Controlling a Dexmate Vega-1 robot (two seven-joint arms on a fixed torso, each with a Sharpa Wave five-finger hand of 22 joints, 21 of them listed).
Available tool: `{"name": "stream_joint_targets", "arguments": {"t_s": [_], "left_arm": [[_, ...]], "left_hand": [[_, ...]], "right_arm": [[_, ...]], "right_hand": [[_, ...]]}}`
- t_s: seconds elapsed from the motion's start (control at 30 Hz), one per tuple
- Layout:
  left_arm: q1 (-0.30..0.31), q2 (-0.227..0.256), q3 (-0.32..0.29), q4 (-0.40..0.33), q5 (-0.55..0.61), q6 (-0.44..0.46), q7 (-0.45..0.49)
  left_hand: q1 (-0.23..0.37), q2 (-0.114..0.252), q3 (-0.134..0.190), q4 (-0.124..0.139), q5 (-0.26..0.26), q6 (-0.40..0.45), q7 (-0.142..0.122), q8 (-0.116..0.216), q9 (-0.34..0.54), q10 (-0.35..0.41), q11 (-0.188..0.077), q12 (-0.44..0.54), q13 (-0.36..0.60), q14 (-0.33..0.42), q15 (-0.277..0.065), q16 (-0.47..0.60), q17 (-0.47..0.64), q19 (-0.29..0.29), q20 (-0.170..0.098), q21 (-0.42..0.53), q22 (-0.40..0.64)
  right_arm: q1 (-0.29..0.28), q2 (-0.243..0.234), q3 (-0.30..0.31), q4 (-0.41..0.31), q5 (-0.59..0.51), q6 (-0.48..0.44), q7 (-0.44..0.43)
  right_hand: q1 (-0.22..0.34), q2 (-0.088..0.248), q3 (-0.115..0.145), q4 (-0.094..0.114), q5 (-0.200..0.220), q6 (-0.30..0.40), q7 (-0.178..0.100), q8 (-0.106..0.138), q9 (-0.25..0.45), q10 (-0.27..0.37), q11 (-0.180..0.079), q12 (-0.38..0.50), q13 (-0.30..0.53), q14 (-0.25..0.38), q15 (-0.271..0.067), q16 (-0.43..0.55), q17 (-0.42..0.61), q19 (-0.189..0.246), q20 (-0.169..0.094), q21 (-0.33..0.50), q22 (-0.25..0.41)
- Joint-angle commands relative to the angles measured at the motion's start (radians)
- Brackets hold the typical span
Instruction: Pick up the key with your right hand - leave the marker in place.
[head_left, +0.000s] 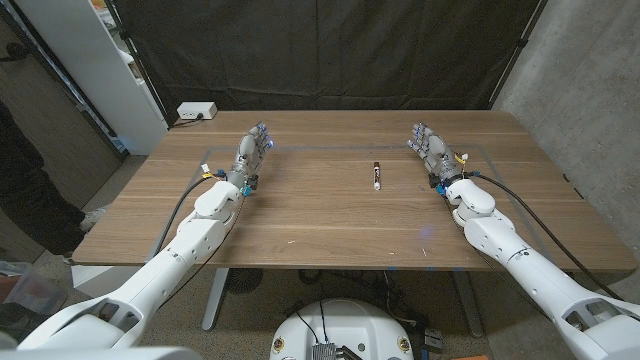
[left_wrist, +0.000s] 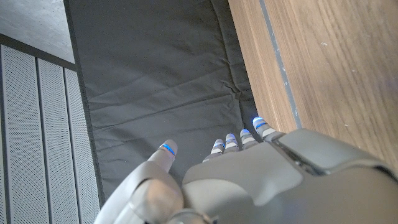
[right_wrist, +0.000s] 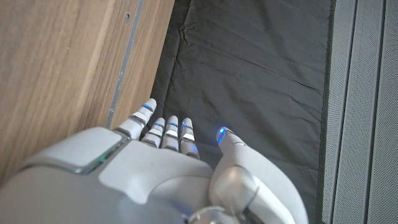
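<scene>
Wooden, brown-grained table (head_left: 330, 215) is carrying a slim dark marker with a pale band (head_left: 376, 175), lying lengthwise near the middle. The key cannot be made out in any view. The right hand (head_left: 430, 150) is held above the table, right of the marker and well apart, fingers extended and grasping nothing. The left hand (head_left: 253, 152) is held at the opposite side, likewise released.
</scene>
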Motion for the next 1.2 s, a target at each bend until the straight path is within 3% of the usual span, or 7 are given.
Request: {"name": "stream_joint_targets", "arguments": {"t_s": [0.03,0.13,0.27,0.37,0.5,0.77,1.2], "left_arm": [[0.000,-0.010,-0.013,0.004,0.012,0.005,-0.013],[0.003,-0.011,-0.018,0.003,0.010,0.013,-0.011],[0.002,-0.010,-0.019,0.004,0.013,0.018,-0.015],[-0.001,-0.013,-0.020,0.006,0.015,0.017,-0.019],[-0.006,-0.015,-0.019,0.011,0.020,0.018,-0.023],[-0.021,-0.027,-0.013,0.031,0.023,0.020,-0.036],[-0.043,-0.044,-0.006,0.062,0.032,0.017,-0.050]], "left_hand": [[-0.001,0.106,0.008,-0.001,0.007,-0.083,0.002,0.005,0.002,-0.063,0.003,0.004,0.003,-0.077,0.003,0.007,0.005,-0.008,0.000,0.005,0.002],[-0.001,0.106,0.008,-0.001,0.008,-0.084,0.002,0.005,0.002,-0.063,0.002,0.004,0.003,-0.077,0.003,0.007,0.005,-0.008,0.000,0.005,0.002],[-0.001,0.106,0.007,-0.001,0.008,-0.084,0.002,0.005,0.002,-0.063,0.002,0.004,0.003,-0.077,0.002,0.007,0.005,-0.008,0.001,0.004,0.002],[-0.001,0.106,0.007,-0.001,0.008,-0.084,0.002,0.005,0.002,-0.063,0.002,0.004,0.002,-0.078,0.002,0.007,0.005,-0.008,0.002,0.004,0.002],[-0.001,0.106,0.007,-0.001,0.008,-0.084,0.001,0.005,0.002,-0.063,0.002,0.005,0.002,-0.077,0.003,0.007,0.005,-0.008,0.001,0.004,0.002],[-0.001,0.105,0.006,-0.001,0.008,-0.083,0.000,0.006,0.002,-0.061,0.002,0.006,0.002,-0.078,0.002,0.007,0.005,-0.008,0.003,0.004,0.002],[-0.002,0.103,0.004,-0.001,0.008,-0.078,-0.002,0.008,0.002,-0.057,0.002,0.008,0.002,-0.077,0.002,0.008,0.005,-0.007,0.003,0.003,0.002]], "right_arm": [[-0.007,0.010,0.013,-0.005,-0.014,-0.008,-0.009],[-0.004,0.012,0.014,-0.002,-0.017,-0.012,-0.005],[-0.004,0.014,0.015,-0.003,-0.026,-0.010,-0.012],[-0.001,0.013,0.016,0.003,-0.024,-0.011,0.002],[0.006,-0.002,0.007,0.003,-0.072,-0.003,-0.015],[0.011,-0.107,-0.011,-0.093,-0.222,-0.092,-0.113],[-0.005,-0.193,-0.016,-0.189,-0.323,-0.211,-0.195]], "right_hand": [[0.005,0.025,0.011,-0.003,0.006,-0.050,-0.016,-0.023,0.003,-0.011,-0.004,-0.009,0.003,0.007,-0.001,0.004,0.006,0.013,-0.005,0.006,0.002],[0.006,0.025,0.012,-0.006,0.006,-0.081,-0.020,-0.032,0.001,-0.050,-0.016,-0.026,0.002,0.000,0.001,0.001,0.007,0.009,-0.005,0.004,0.002],[-0.030,0.027,0.011,0.020,0.004,0.039,-0.007,0.013,0.012,0.086,0.036,0.033,0.022,0.110,0.042,0.043,0.023,0.030,0.039,0.013,0.004],[-0.031,0.025,0.018,0.012,0.005,-0.033,-0.036,-0.019,0.014,0.004,0.026,0.006,0.032,0.085,0.042,0.032,0.031,0.026,0.051,0.010,0.005],[0.001,0.011,0.032,-0.026,0.005,-0.064,-0.046,-0.024,0.011,-0.034,0.019,-0.011,0.030,0.062,0.051,0.017,0.023,0.023,0.078,0.008,0.005],[0.150,-0.023,0.087,-0.182,-0.001,-0.021,-0.037,-0.002,0.006,-0.001,0.022,-0.001,0.023,0.107,0.056,0.015,0.007,0.059,0.113,0.017,0.006],[0.206,-0.028,0.091,-0.241,-0.004,0.031,-0.028,0.012,0.007,0.052,0.021,0.019,0.025,0.160,0.040,0.029,0.011,0.091,0.109,0.026,0.008]]}}
